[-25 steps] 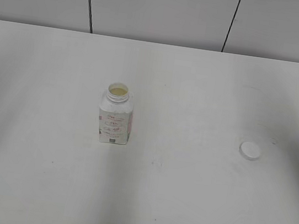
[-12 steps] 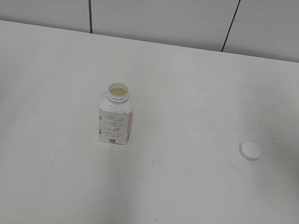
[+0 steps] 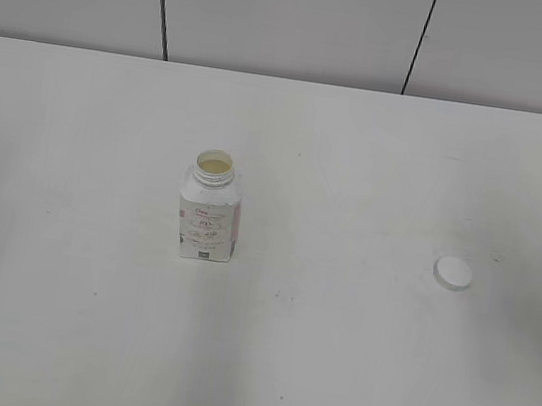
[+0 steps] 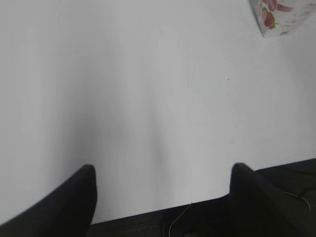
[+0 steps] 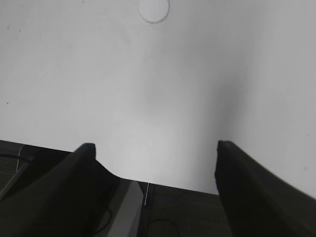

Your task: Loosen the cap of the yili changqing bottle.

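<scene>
The yili changqing bottle (image 3: 210,208) stands uncapped, left of centre on the white table (image 3: 331,353). The cap (image 3: 453,273) lies well apart at right. Left gripper (image 4: 163,190) and right gripper (image 5: 154,163) both gape wide, apparently empty, the cap far beyond the right jaws.

Left gripper (image 4: 163,173): two black matte fingers (image 4: 74,202), rounded tips, smooth, unmarked. Right gripper (image 5: 154,144): two black fingers (image 5: 247,192), tapered, smooth, no visible screws.
</scene>
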{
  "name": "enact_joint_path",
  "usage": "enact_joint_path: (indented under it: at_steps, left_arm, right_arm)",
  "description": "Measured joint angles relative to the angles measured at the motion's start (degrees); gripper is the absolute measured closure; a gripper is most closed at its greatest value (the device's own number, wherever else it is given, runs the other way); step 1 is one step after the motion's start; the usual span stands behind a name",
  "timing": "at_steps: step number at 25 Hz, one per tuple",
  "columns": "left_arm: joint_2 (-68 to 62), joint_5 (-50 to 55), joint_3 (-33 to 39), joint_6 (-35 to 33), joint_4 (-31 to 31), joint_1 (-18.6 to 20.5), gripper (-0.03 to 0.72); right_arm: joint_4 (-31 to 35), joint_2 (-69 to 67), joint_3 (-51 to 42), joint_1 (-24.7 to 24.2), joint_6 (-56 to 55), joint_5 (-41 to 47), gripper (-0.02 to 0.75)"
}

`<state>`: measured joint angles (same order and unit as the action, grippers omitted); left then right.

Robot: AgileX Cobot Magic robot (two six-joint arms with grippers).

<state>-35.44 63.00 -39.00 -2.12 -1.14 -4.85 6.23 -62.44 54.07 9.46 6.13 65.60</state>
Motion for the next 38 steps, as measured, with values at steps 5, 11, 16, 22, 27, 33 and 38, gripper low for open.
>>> enact_joint_path:
  at_steps: [5,11,16,22,27,33,38]
  left_arm:
    - [3.5,-1.9,3.9,0.0,0.0,0.0,0.179]
    - [4.5,-2.3,7.5,0.0,0.0,0.0,0.188]
    - [4.5,-2.5,8.9,0.0,0.1,0.0,0.196]
    - [4.6,-2.7,8.9,0.0,0.2,0.0,0.197]
    - [6.1,-2.7,8.9,0.0,0.3,0.0,0.199]
    - [11.5,-2.7,8.9,0.0,0.3,0.0,0.2]
    - [17.9,-2.7,8.9,0.0,0.3,0.0,0.2]
  right_arm:
    - [0.0,3.8,-5.4,0.0,0.0,-4.1,0.151]
    - [0.0,10.1,-12.8,0.0,0.0,-8.0,0.151]
    - [-0.5,16.8,-18.9,0.0,0.0,-10.6,0.151]
    - [-0.8,23.5,-24.0,0.0,0.0,-12.3,0.151]
    - [-0.3,26.5,-25.0,0.0,0.0,-15.0,0.151]
    - [0.9,28.6,-25.3,0.0,0.0,-15.8,0.151]
    - [1.1,30.5,-25.1,0.0,0.0,-15.3,0.151]
